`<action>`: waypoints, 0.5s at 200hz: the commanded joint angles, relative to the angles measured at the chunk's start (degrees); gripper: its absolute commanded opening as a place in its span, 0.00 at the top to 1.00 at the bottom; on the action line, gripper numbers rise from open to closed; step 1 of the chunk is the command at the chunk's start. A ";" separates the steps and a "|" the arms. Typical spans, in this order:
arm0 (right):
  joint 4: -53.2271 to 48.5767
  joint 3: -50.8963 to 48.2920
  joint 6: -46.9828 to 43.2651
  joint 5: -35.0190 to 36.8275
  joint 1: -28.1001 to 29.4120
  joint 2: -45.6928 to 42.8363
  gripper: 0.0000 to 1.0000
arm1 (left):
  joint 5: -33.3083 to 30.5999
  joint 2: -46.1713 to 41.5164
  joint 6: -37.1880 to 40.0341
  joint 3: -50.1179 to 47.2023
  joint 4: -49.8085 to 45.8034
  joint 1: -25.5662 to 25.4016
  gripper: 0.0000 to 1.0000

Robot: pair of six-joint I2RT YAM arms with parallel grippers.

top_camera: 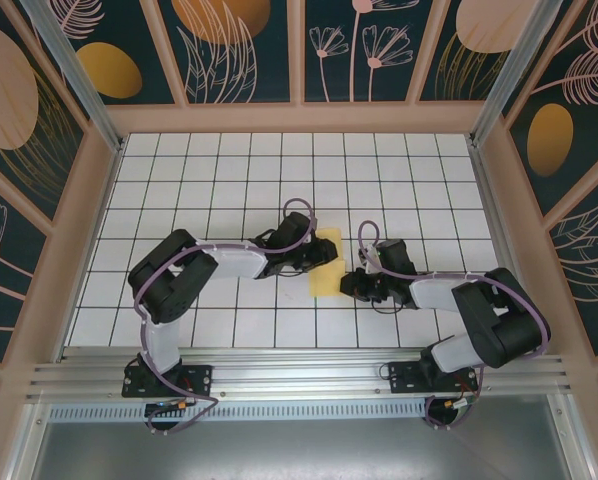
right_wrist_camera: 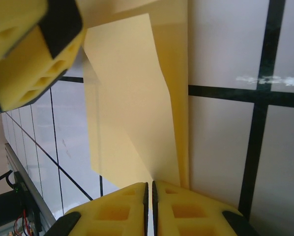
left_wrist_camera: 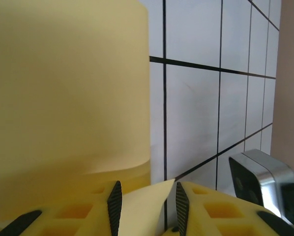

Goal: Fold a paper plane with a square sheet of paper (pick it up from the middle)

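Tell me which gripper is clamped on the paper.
The right gripper: its jaws meet on the square sheet of paper. The left gripper has jaws apart around a flap.

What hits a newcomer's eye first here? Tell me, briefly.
The pale-yellow sheet of paper, partly folded, lies mid-table on the white tiled table. The right gripper is shut on its edge. Opposite it, the left gripper has open jaws astride a raised flap.

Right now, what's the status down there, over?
Left gripper open around paper edge. Right gripper shut on paper. Paper partly folded. Grippers close together.
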 commanded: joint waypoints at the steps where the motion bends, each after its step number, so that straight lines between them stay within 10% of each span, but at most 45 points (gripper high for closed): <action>1: 0.18 0.21 0.06 -0.04 -0.30 0.03 0.86 | -1.45 1.33 -1.19 -0.85 2.34 0.26 0.62; 100: -5.45 4.16 -0.64 -2.45 -0.47 -5.96 0.84 | -4.54 1.06 -1.37 -4.56 1.36 0.26 0.62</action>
